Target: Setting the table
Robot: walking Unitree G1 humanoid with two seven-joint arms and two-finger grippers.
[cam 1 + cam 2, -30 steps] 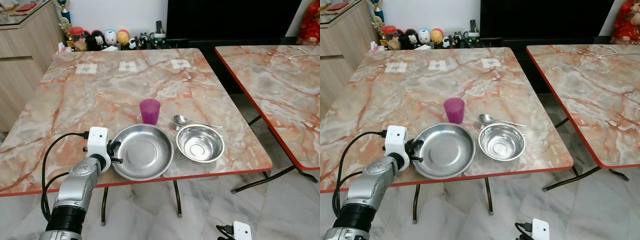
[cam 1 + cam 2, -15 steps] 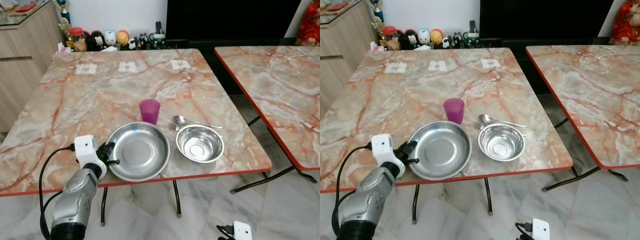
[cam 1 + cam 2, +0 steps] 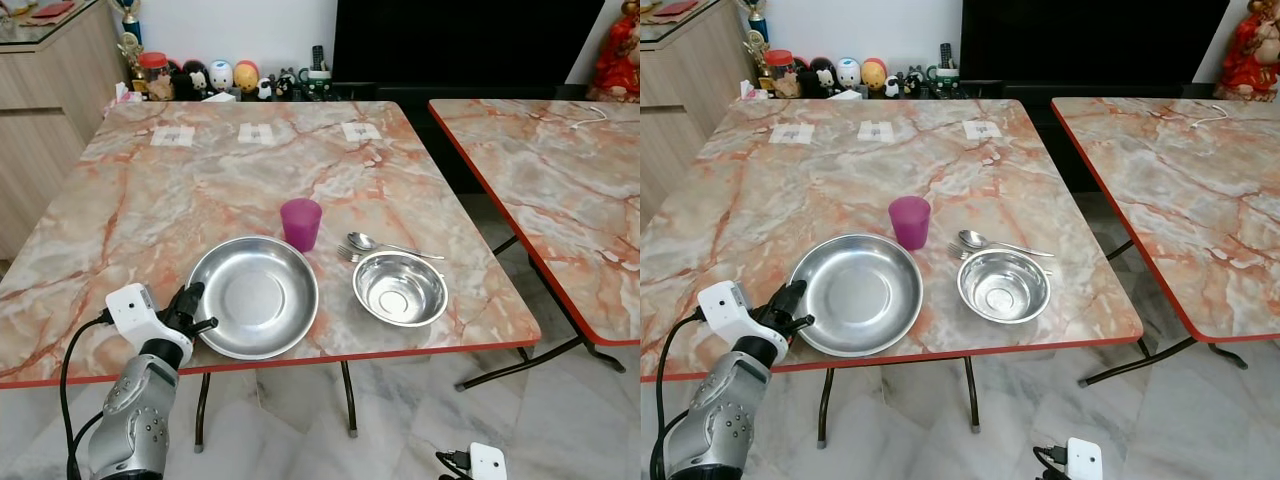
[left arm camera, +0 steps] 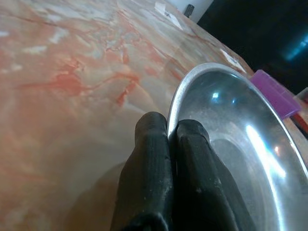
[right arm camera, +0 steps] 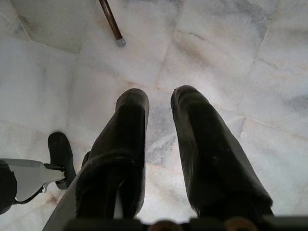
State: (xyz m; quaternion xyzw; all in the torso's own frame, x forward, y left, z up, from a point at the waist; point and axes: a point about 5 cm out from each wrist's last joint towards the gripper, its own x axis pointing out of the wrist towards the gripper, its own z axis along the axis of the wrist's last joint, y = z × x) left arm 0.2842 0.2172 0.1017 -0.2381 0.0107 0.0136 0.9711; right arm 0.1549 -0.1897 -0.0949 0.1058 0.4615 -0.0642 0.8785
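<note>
A wide steel plate point(image 3: 253, 295) is held just above the marble table point(image 3: 200, 180) near its front edge. My left gripper point(image 3: 190, 308) is shut on the plate's left rim; in the left wrist view both fingers point(image 4: 149, 159) pinch the rim of the plate point(image 4: 231, 125). A purple cup point(image 3: 300, 222) stands just behind the plate. To the right sits a steel bowl point(image 3: 400, 288), with a spoon point(image 3: 362, 240) and a fork point(image 3: 345, 254) behind it. My right gripper point(image 5: 159, 98) hangs open over the floor.
A second marble table point(image 3: 560, 180) stands to the right across a narrow gap. Figurines and jars point(image 3: 220, 75) line the far edge, a wooden cabinet point(image 3: 50, 90) is at the far left. Paper labels point(image 3: 255, 132) lie on the table's far half.
The plate has been lifted and carried left along the front edge, away from the bowl, with my left gripper holding its rim. My left arm has drawn back to the left.
</note>
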